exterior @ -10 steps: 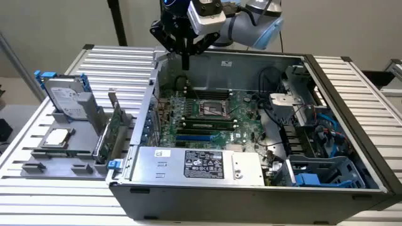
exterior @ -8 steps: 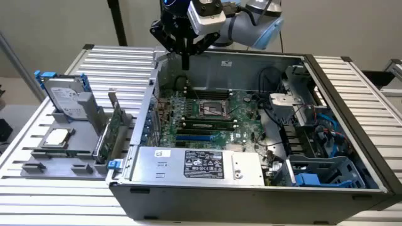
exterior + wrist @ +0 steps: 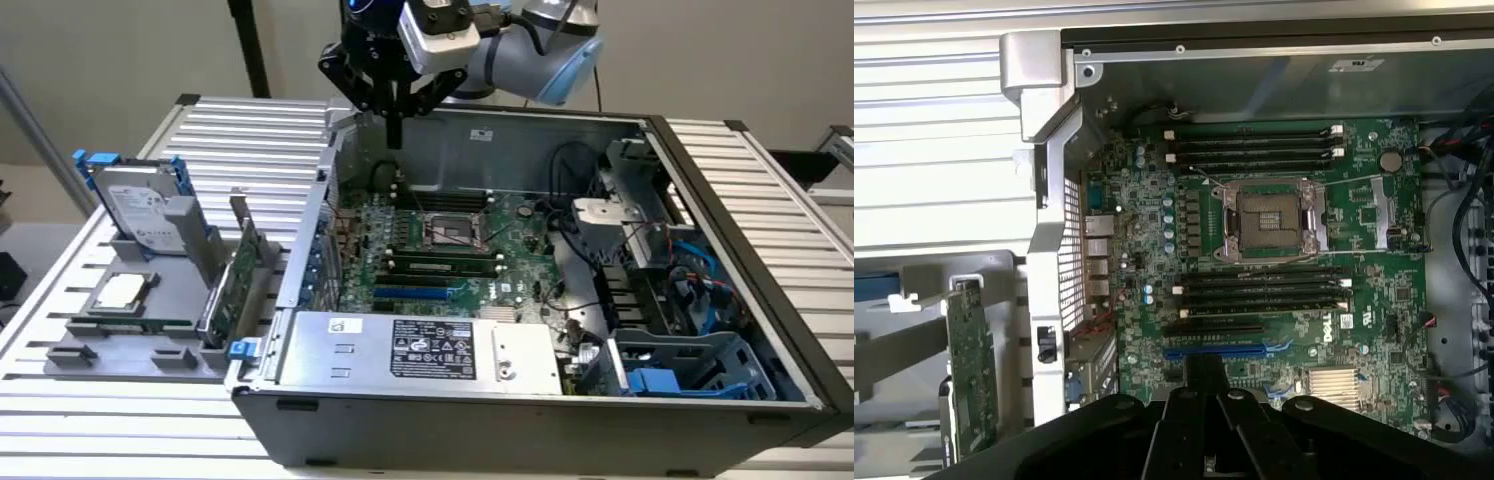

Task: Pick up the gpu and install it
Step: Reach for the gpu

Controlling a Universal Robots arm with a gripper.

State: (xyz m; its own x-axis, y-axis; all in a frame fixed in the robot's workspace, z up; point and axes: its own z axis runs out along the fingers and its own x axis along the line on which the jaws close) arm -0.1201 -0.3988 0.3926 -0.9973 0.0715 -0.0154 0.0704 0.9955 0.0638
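The gpu [image 3: 244, 272] is a thin green card standing on edge in the grey holder [image 3: 134, 350], outside the case on the exterior view's left. The wrist view shows the gpu [image 3: 972, 368] beside the case's rear wall. My gripper [image 3: 395, 138] hangs over the motherboard in the open computer case [image 3: 534, 420], well apart from the card. Its fingers are shut together with nothing between them. In the wrist view the gripper [image 3: 1204, 378] sits over the motherboard [image 3: 1374, 250], just past the blue expansion slot [image 3: 1214, 352].
A silver hard drive with blue rails [image 3: 140, 210] and a processor chip [image 3: 120, 292] share the holder. The case holds the empty processor socket [image 3: 451, 232], memory slots, a power supply [image 3: 427, 350], cables and a blue drive cage [image 3: 674, 365]. Slatted aluminium table [image 3: 254, 135] all around.
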